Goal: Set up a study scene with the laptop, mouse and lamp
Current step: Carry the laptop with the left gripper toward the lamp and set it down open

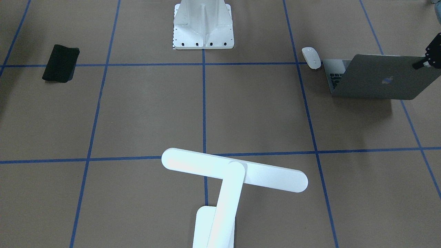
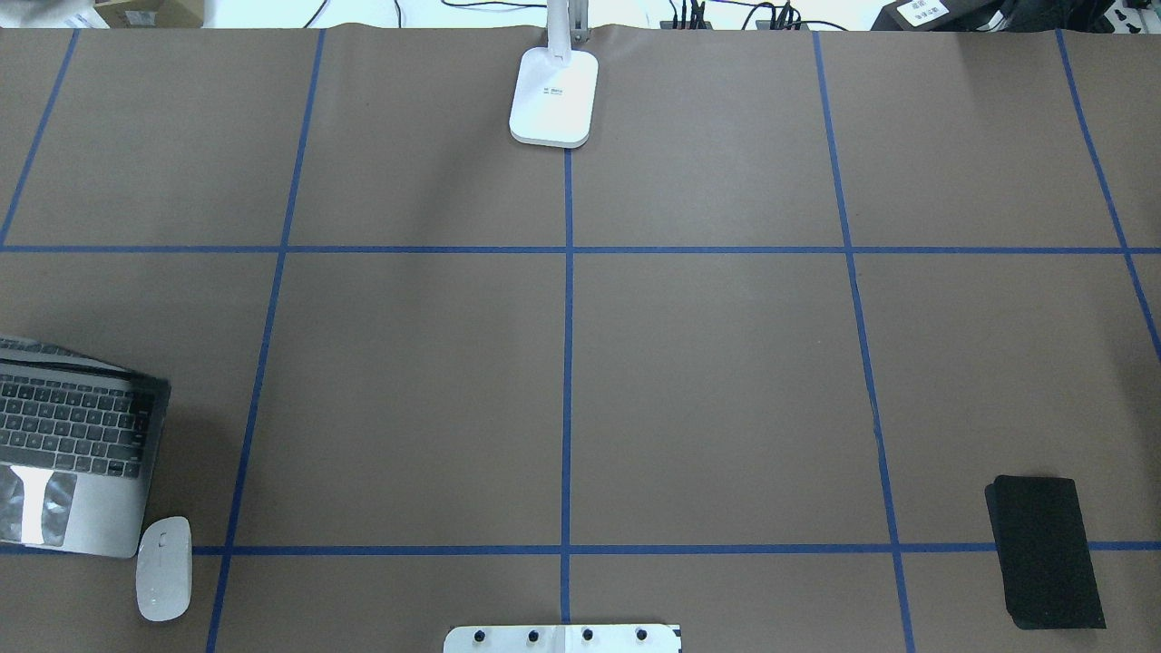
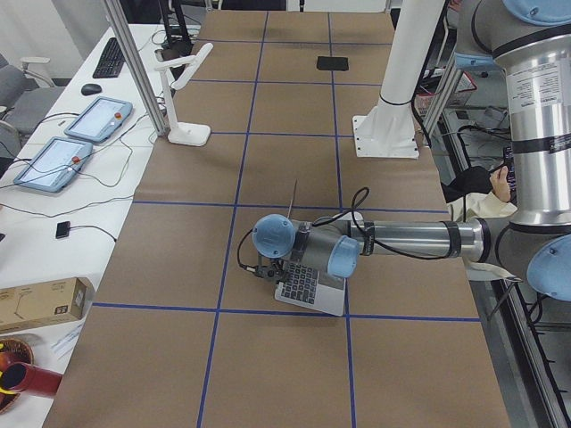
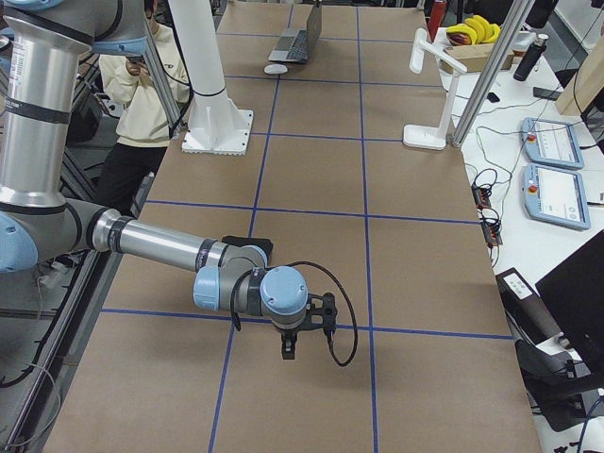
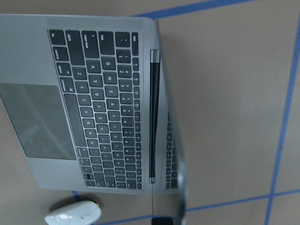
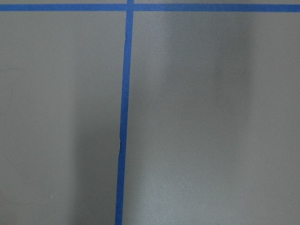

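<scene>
Laptop point(image 1: 379, 77) is sitting open at left, mouse point(image 1: 311, 57) just beside it; left gripper point(image 1: 421, 63) is hanging by its lid corner, right gripper point(image 4: 288, 347) far right; the left's fingers are nearly closed; I cannot tell whether the right's are apart.

Count on the surface point(image 2: 726, 381): laptop point(image 1: 379, 77), 1; mouse point(image 1: 311, 58), 1; lamp point(image 1: 234, 170), 1; black pad point(image 1: 61, 63), 1; white bolted pedestal point(image 1: 203, 26), 1. Robot arms point(image 3: 401, 239) over it: 2.

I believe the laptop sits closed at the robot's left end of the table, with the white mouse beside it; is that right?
Not quite: the laptop is open, its keyboard showing in the overhead exterior view; the white mouse is beside it.
</scene>
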Available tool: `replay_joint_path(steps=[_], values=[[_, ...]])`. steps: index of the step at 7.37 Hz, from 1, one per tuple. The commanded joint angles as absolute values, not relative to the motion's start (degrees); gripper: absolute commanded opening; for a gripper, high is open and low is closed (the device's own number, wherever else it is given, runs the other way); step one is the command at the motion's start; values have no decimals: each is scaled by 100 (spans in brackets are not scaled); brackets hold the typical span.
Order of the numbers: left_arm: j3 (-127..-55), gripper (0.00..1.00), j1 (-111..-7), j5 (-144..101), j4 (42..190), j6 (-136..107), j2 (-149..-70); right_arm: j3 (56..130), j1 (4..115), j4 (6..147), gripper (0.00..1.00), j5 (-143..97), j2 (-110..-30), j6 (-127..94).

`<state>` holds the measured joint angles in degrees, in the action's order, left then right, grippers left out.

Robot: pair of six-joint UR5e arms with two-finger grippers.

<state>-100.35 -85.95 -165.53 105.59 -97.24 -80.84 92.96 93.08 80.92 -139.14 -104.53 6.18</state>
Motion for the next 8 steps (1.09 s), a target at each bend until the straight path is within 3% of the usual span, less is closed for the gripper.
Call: replay_joint_path(steps=[1,5,8], values=[[-10002,0,-8578,-16585,10573,-10431,-8883,9299,9308,8103,100,-13878,-10433,607],[-9871,0,-7430,-16104,10565,-12255,-10805,9430,9325,8103,100,-13843,-10486,694],[-9107,0,-6550,-15366,10652,-13514,-12266,9501,9343,8156,100,-13834,-10590,668]])
